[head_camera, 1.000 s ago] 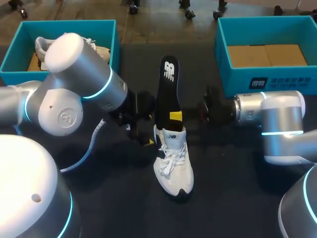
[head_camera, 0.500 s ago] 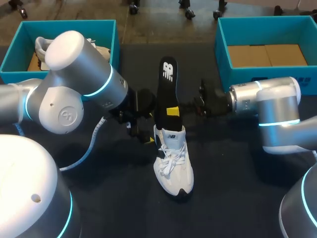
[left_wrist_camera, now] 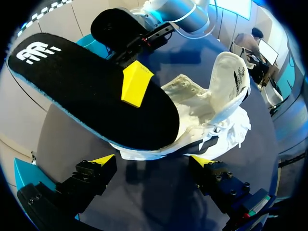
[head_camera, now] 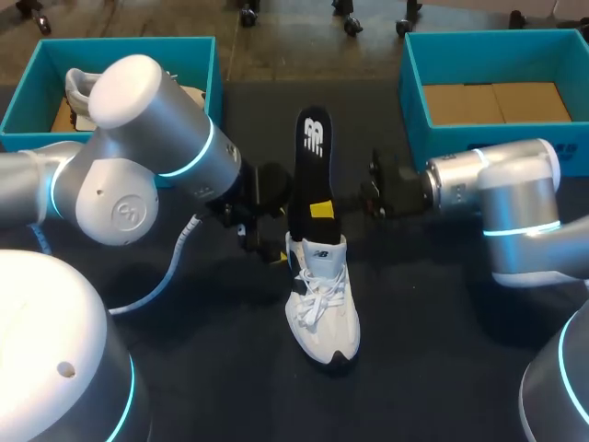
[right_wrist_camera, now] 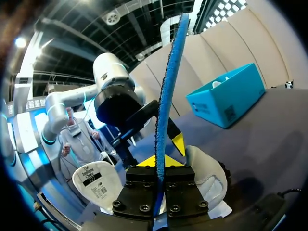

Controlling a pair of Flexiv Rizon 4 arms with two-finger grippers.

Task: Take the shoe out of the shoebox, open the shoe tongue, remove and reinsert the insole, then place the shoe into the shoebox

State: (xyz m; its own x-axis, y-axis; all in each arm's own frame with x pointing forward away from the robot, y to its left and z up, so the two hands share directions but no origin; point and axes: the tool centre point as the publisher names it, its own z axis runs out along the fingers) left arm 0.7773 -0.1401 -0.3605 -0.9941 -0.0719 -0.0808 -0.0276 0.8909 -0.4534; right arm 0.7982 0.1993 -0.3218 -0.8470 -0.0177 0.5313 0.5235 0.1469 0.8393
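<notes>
On the dark worktop (head_camera: pixel 230 368), clear of the teal cardboard shoebox (head_camera: pixel 411 101), stands the white lace-up sneaker (head_camera: pixel 320 299). Its black foam insole with a blue underside (head_camera: pixel 311 166) rises from the heel opening, pinched edge-on by the right pincer (right_wrist_camera: pixel 160 161). The left pincer (left_wrist_camera: pixel 153 161) is spread, just beside the heel.

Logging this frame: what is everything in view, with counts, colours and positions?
shoe: 1, white, mid-table, toe toward the robot
insole: 1, black with blue edge, upright, lower end at the shoe's opening
left shoebox: 1, teal, far left
second shoe: 1, pale, inside left shoebox
right shoebox: 1, teal, far right
cardboard: brown, inside right shoebox
table: 1, dark
left gripper: open, by the shoe's heel
right gripper: shut on insole
</notes>
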